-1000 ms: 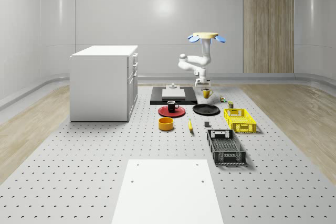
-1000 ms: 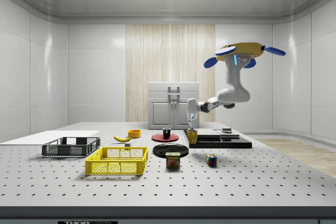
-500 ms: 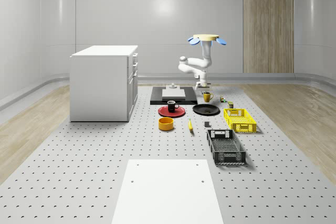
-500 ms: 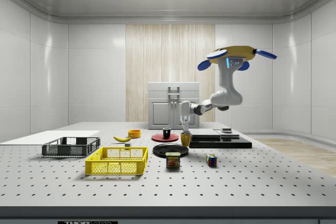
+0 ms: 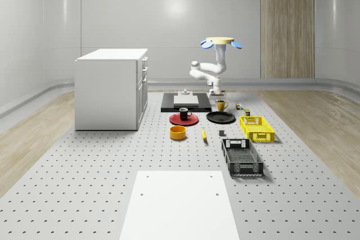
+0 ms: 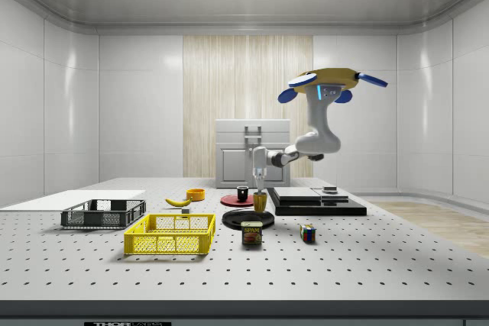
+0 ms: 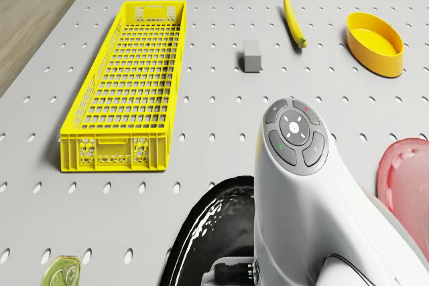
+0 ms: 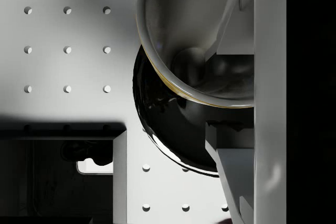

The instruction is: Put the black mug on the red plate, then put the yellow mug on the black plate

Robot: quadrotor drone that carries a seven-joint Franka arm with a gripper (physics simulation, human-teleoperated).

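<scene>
Yellow crate [image 7: 127,92] lies beside a banana [image 7: 293,22] (yellow bowl [image 7: 375,42] nearby).

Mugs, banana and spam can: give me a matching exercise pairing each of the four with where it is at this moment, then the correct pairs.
Things:
1. black mug
2. yellow mug
3. banana
4. spam can

Places:
A. held in the gripper above the black plate
B. on the table between the yellow bowl and a small grey block
C. standing on the red plate
D. on the table beside the yellow crate

Pairs: 1-C, 2-A, 3-B, 4-D
</scene>
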